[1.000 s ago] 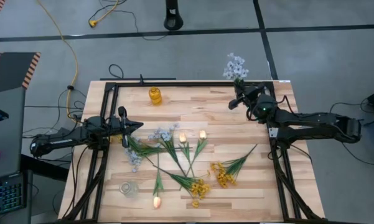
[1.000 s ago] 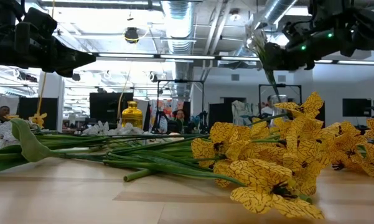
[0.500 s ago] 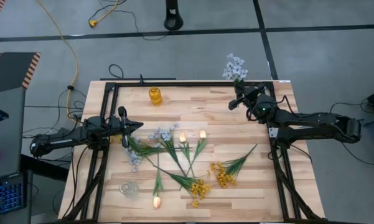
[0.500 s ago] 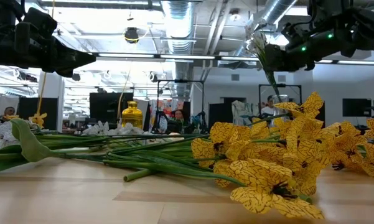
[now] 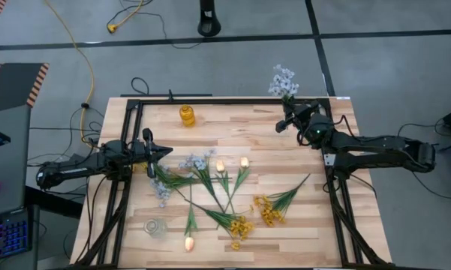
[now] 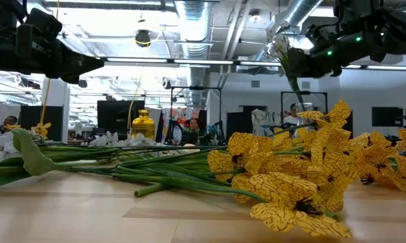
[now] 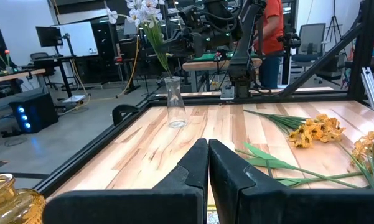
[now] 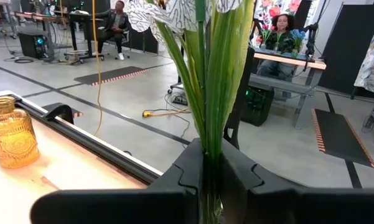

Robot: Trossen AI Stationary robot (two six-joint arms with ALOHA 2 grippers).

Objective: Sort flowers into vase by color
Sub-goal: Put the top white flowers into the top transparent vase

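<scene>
My right gripper [image 5: 288,120] is shut on a pale blue-white spray [image 5: 284,81] at the table's far right corner; its blossoms stand above the fingers. In the left wrist view a clear vase [image 7: 174,106] stands under this spray. My left gripper [image 7: 208,146] hovers shut over the table's left side [image 5: 148,146], touching nothing. On the table lie more blue-white sprays [image 5: 196,161], peach tulip buds [image 5: 220,166] and yellow clusters [image 5: 241,226], stems crossing. My right gripper pinches the blue-white spray's green stems [image 8: 210,134] between its two fingers, below the blossoms. The fingers come level from the table's right and lie across the stems. The spray stands nearly upright, and its lower end reaches the clear vase's neck [image 7: 169,79].
An amber glass vase [image 5: 187,115] stands near the far edge, left of centre. A second clear vase [image 5: 156,227] stands near the near left corner. Black frame rails [image 5: 127,112] run along the table's sides. People sit in the room beyond.
</scene>
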